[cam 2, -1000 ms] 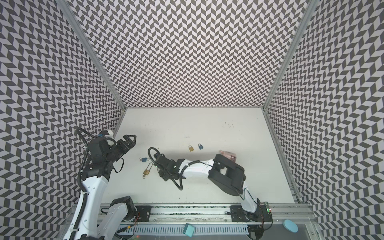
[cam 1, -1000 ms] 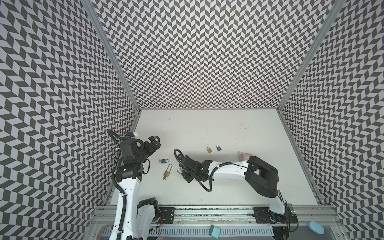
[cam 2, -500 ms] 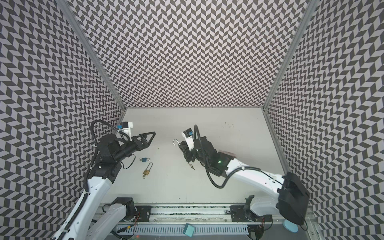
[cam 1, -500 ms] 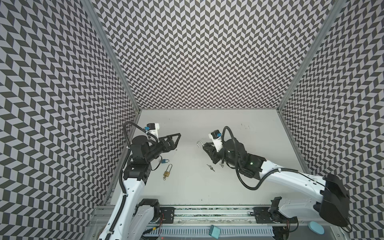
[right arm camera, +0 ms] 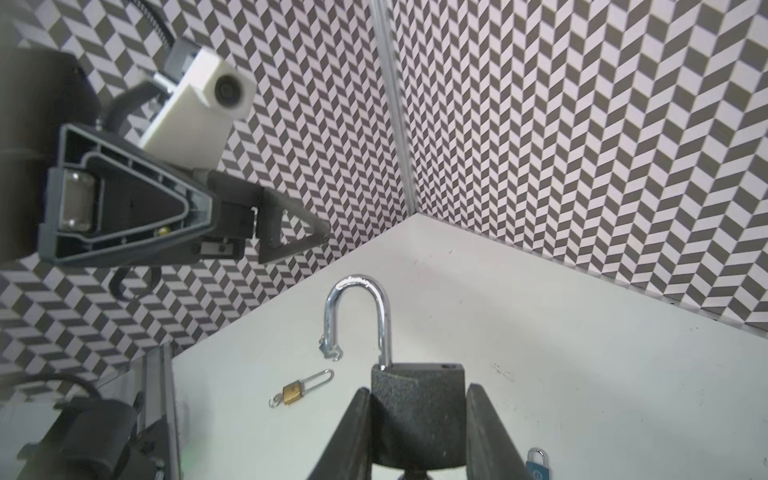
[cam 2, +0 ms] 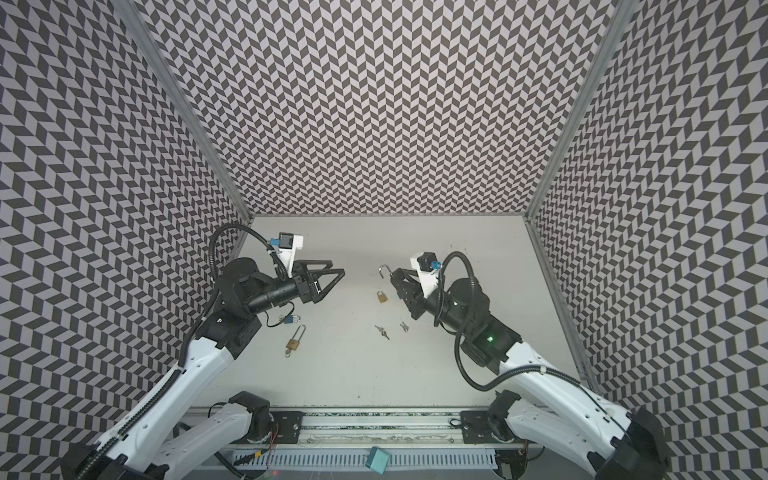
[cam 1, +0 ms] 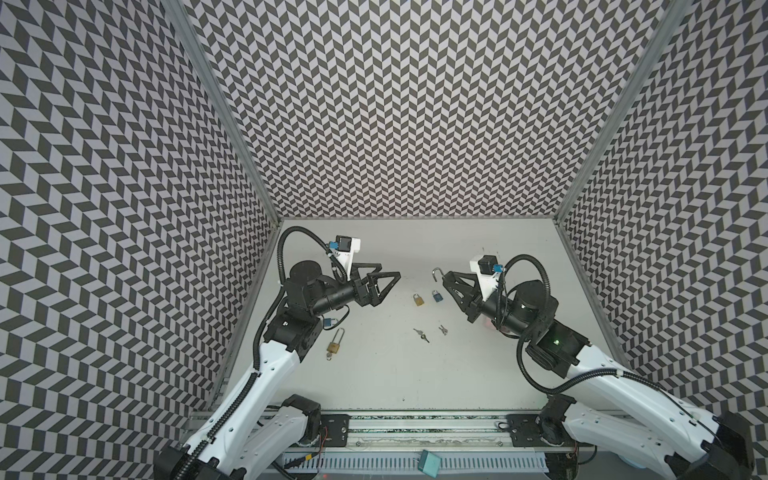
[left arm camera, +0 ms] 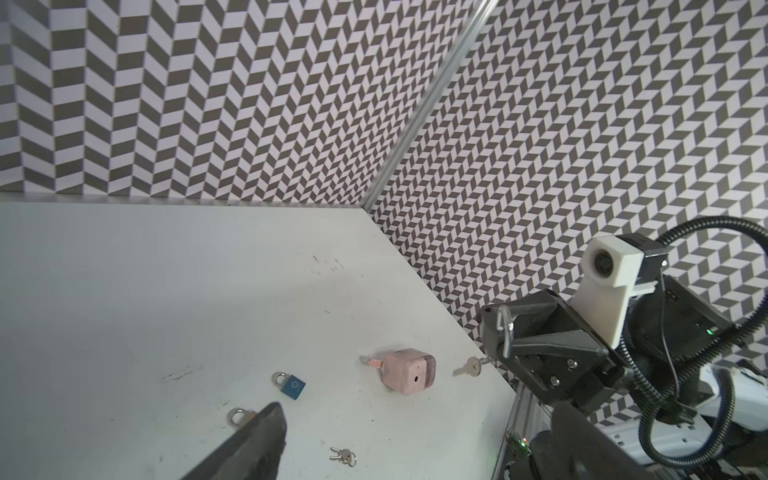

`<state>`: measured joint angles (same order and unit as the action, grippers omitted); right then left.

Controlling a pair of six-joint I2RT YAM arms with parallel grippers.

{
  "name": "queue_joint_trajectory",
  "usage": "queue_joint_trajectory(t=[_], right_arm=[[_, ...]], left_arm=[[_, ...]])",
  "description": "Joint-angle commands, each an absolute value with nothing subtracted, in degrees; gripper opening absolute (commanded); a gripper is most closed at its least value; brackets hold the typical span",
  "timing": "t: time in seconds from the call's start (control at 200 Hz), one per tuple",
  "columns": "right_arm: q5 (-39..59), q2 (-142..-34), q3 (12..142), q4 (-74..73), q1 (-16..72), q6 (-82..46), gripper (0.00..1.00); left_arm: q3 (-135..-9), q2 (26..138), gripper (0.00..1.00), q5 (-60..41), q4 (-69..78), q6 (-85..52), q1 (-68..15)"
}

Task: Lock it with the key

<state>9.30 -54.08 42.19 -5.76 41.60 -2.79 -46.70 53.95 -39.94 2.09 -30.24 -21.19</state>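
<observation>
Padlock [right arm camera: 415,419] in right gripper [right arm camera: 417,392], shackle [right arm camera: 353,286] unlatched

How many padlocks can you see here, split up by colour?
Black padlock: 1
Brass padlocks: 2
Blue padlocks: 2
Total: 5
</observation>
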Motion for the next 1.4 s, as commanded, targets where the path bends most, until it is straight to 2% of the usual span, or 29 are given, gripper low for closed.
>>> queue_joint_trajectory(t=[0.0, 0.285, 0.396, 0.666, 1.001, 1.237, 1.397], right_arm=[[13.7, -55.0, 47.0, 0.0, 41.7, 4.6, 0.00], [10.0, -56.1, 51.1, 10.2, 43.4, 13.8, 0.00], [7.9, -56.1, 51.2, 10.8, 44.6, 16.1, 0.00], [9.5, -56.3, 51.1, 9.5, 45.7, 17.1, 0.00], [8.4, -56.7, 51.0, 9.1, 45.9, 16.8, 0.00], [8.4, -56.6, 51.1, 8.7, 46.0, 16.5, 0.00], [9.1, -56.2, 51.0, 8.0, 46.0, 16.0, 0.00]], left_arm=[[-50.4, 56.0, 0.98, -42.5, 1.9, -27.2, -24.7], [-52.5, 60.0, 0.84, -43.3, -0.9, -24.8, -30.5], [-52.7, 60.9, 0.77, -43.2, -1.2, -24.1, -31.8], [-53.0, 63.6, 0.61, -43.5, -0.7, -23.8, -33.8], [-53.2, 65.1, 0.28, -44.3, 0.0, -23.5, -35.0], [-53.2, 65.3, 0.00, -44.4, -0.1, -23.5, -35.3], [-53.2, 65.0, 0.00, -44.0, 0.0, -23.2, -35.3]])
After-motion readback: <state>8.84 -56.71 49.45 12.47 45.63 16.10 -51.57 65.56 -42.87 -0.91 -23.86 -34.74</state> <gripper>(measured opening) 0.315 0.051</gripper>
